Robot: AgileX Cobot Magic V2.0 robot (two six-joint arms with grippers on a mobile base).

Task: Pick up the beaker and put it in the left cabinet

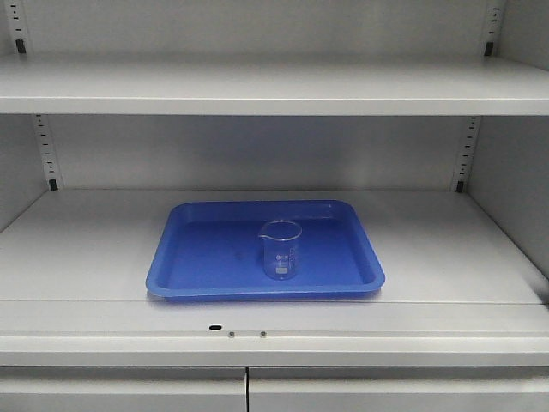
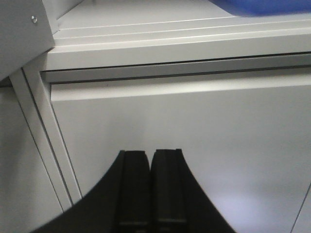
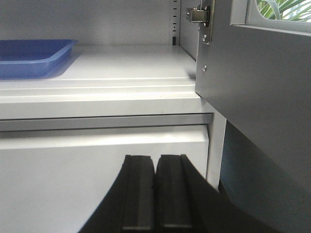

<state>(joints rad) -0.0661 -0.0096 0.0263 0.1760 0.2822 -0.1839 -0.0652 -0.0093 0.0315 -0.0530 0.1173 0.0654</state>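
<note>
A small clear glass beaker with a pour spout stands upright in a blue tray on the middle shelf of the white cabinet. Neither gripper shows in the front view. My left gripper is shut with nothing in it, low in front of the cabinet's lower panel, below the shelf edge. A corner of the tray shows at the top right of the left wrist view. My right gripper is also shut and empty, below the shelf lip, with the tray up to its left.
An upper shelf spans the cabinet above the beaker. Perforated strips run up the back wall. An open hinged door hangs close on the right of my right gripper. Lower closed doors sit beneath the shelf.
</note>
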